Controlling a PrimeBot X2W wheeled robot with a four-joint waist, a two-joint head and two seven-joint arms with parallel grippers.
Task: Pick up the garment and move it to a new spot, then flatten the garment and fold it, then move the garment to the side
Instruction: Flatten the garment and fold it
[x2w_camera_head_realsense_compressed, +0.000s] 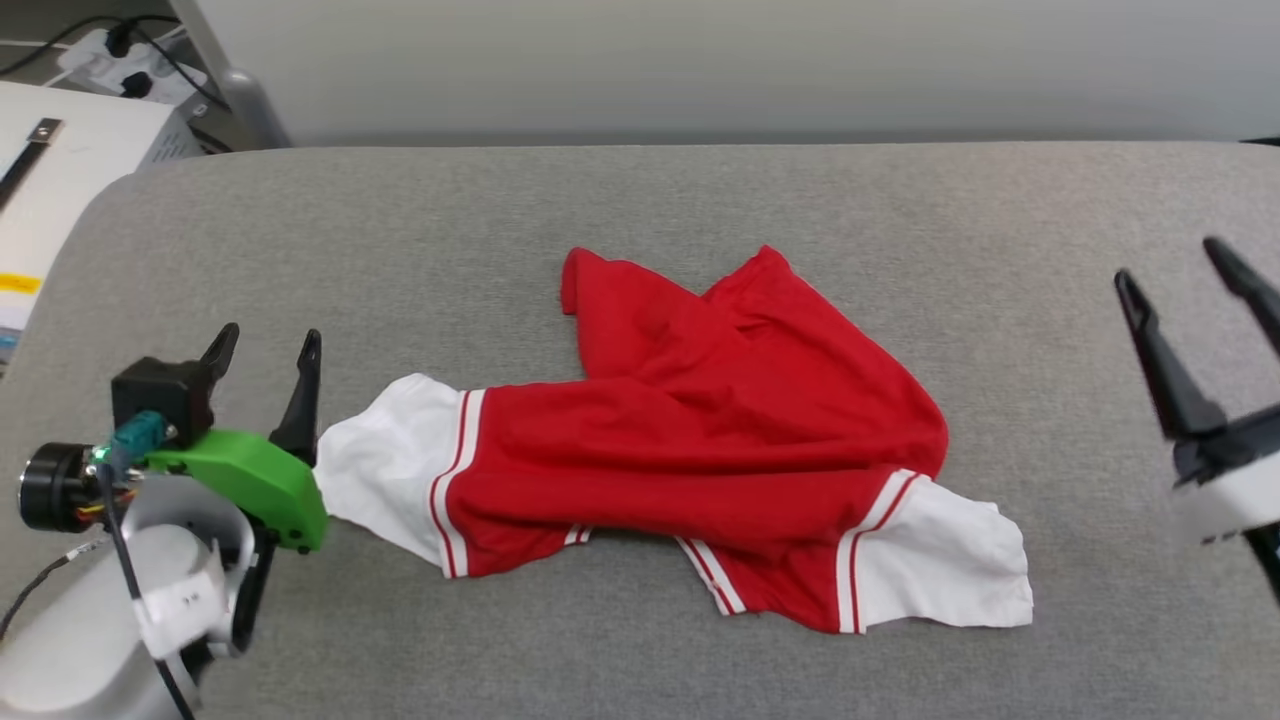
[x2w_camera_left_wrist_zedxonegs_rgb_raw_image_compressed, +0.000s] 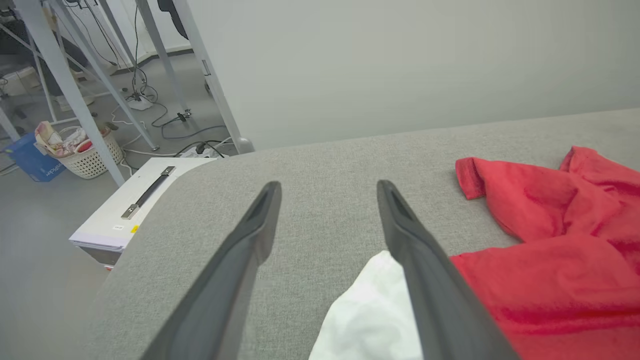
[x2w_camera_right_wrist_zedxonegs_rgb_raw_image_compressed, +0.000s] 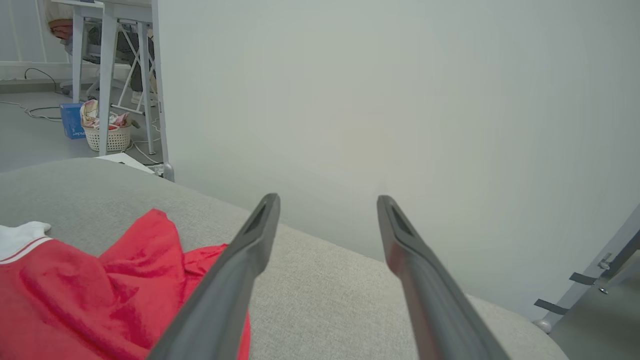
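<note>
Nearest the head camera, the pale left forearm (x2w_camera_head_realsense_compressed: 70, 620) is seen at the lower left. A grey padded surface (x2w_camera_head_realsense_compressed: 640, 200) is spread across most of the scene. The garment (x2w_camera_head_realsense_compressed: 700, 450) is laid crumpled at its middle, red body bunched, with one white sleeve (x2w_camera_head_realsense_compressed: 385, 460) stretched toward the robot's left and the other sleeve (x2w_camera_head_realsense_compressed: 940, 560) toward its right. The left gripper (x2w_camera_head_realsense_compressed: 270, 340) is held just beside the left sleeve, fingers apart with nothing between them; contact with the cloth cannot be told. The right gripper (x2w_camera_head_realsense_compressed: 1170, 265) is held well apart from the garment, fingers likewise spread and empty. A white case (x2w_camera_left_wrist_zedxonegs_rgb_raw_image_compressed: 140, 200) is seen beyond the surface's corner, and a basket (x2w_camera_left_wrist_zedxonegs_rgb_raw_image_compressed: 92, 155) farther off on the floor.
</note>
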